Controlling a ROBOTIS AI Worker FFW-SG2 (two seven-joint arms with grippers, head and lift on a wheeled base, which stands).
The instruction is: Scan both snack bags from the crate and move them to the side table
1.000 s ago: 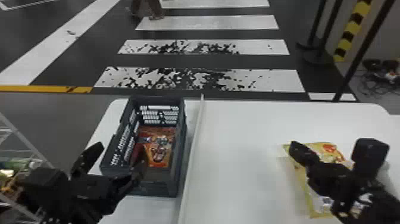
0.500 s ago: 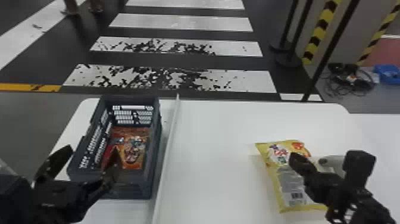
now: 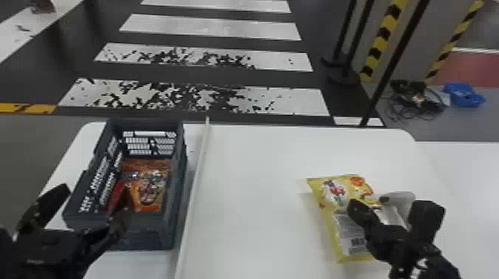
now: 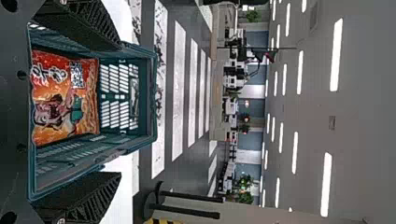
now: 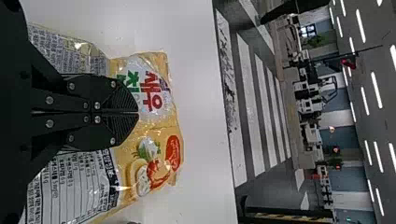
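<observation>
White tbl. (image 3: 260, 222), far corners rounded. Carries dk. plastic crate (image 3: 144, 235) toward L end, pale strip (image 3: 198, 163) running near-to-far just R of crate, and yellow snack bag (image 3: 343, 222) well apart on R side, printed face up. Adjoins 2nd white surface (image 3: 475, 207) at R. Beside bag, pale obj. (image 3: 403, 197), partly hidden; contact w/ tbl. unclear.

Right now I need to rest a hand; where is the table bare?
Bare patches of the white table lie between the pale strip and the yellow bag, and beyond that bag to the far edge. Crowded: left of the strip, with crate, orange bag and left claw; and at the yellow bag itself, under the right claw.
</observation>
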